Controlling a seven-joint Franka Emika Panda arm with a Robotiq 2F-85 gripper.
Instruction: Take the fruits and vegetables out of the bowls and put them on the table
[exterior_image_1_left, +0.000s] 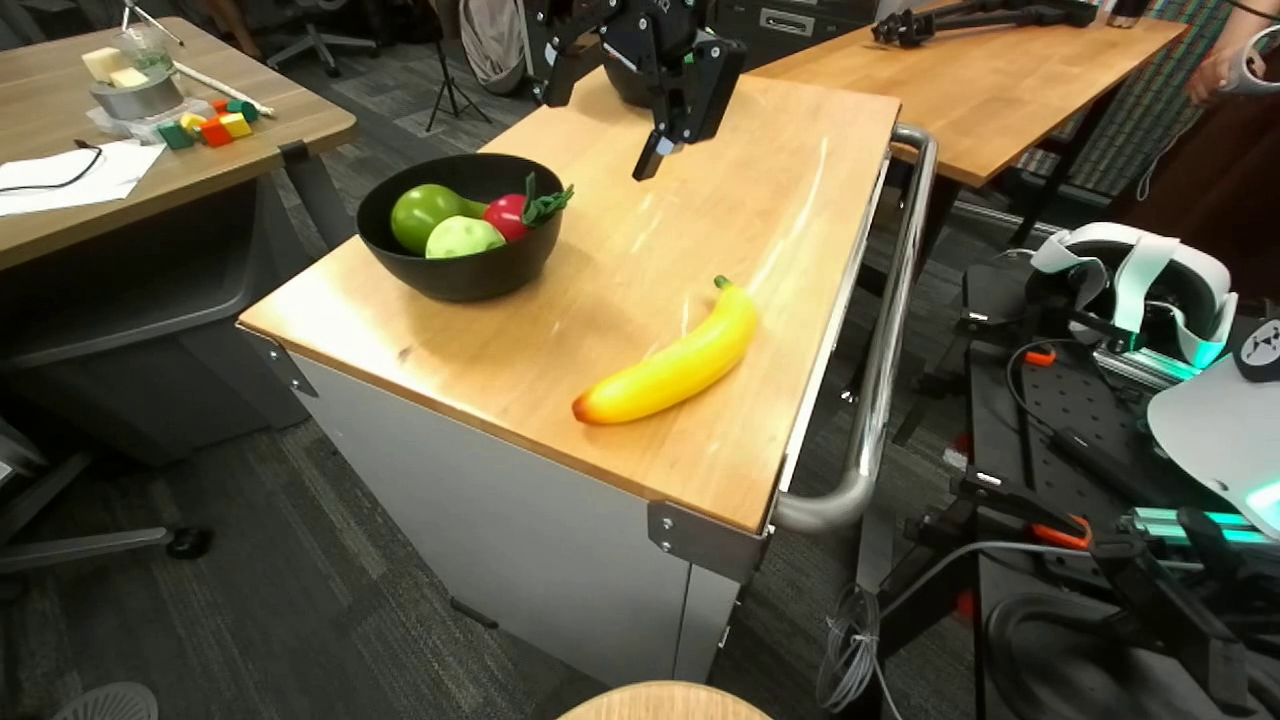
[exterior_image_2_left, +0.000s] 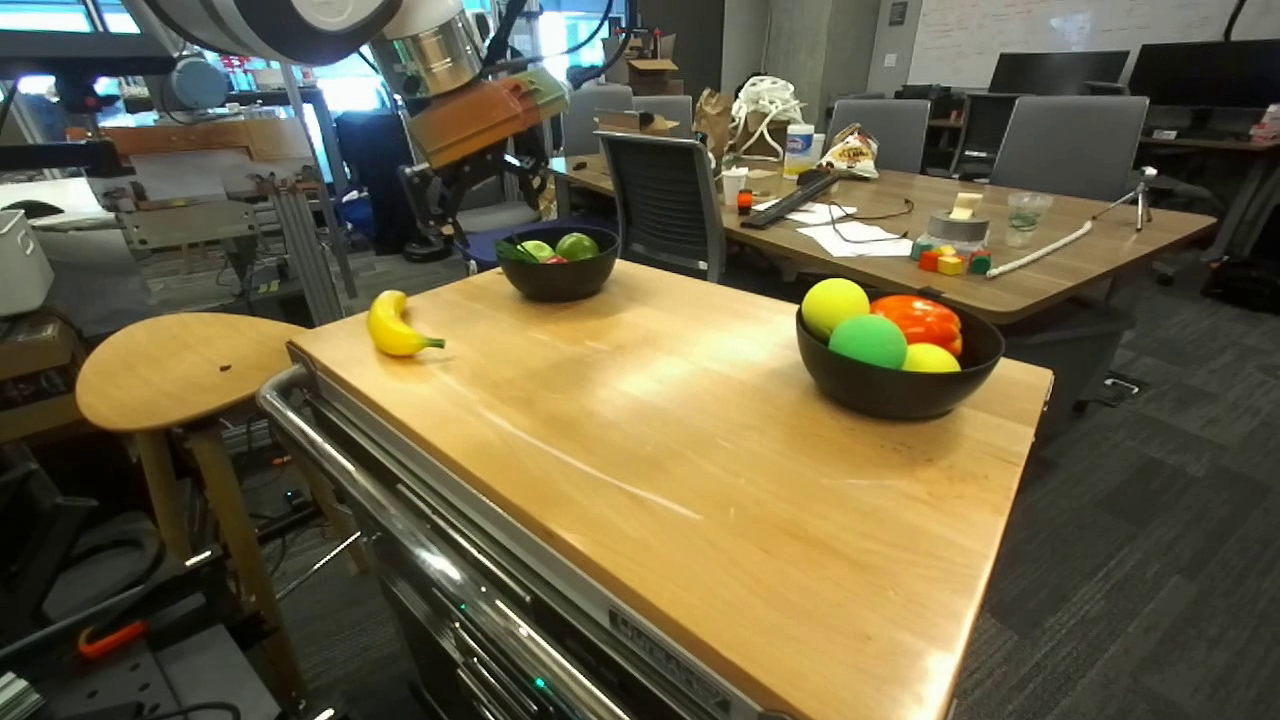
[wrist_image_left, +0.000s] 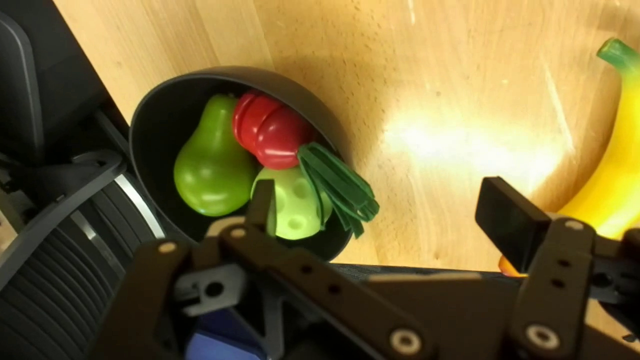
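A black bowl (exterior_image_1_left: 470, 275) holds a green pear (wrist_image_left: 215, 165), a light green dimpled ball (wrist_image_left: 295, 215) and a red vegetable (wrist_image_left: 275, 135) with dark green leaves hanging over the rim. It also shows in the other views (exterior_image_2_left: 560, 283) (wrist_image_left: 240, 72). A second black bowl (exterior_image_2_left: 895, 395) holds yellow balls (exterior_image_2_left: 836, 306), a green ball (exterior_image_2_left: 868, 342) and a red-orange pepper (exterior_image_2_left: 917, 322). In an exterior view it is mostly hidden behind my gripper (exterior_image_1_left: 603, 125). A yellow banana (exterior_image_1_left: 675, 365) lies on the table (exterior_image_1_left: 700, 200). My gripper (wrist_image_left: 385, 215) is open and empty above the table, near the first bowl.
A metal handle bar (exterior_image_1_left: 895, 330) runs along one side of the table. A round wooden stool (exterior_image_2_left: 185, 365) stands by its end. A wooden desk (exterior_image_1_left: 60, 80) with blocks, tape and papers stands beyond. A chair (exterior_image_2_left: 665, 195) is close to the table edge.
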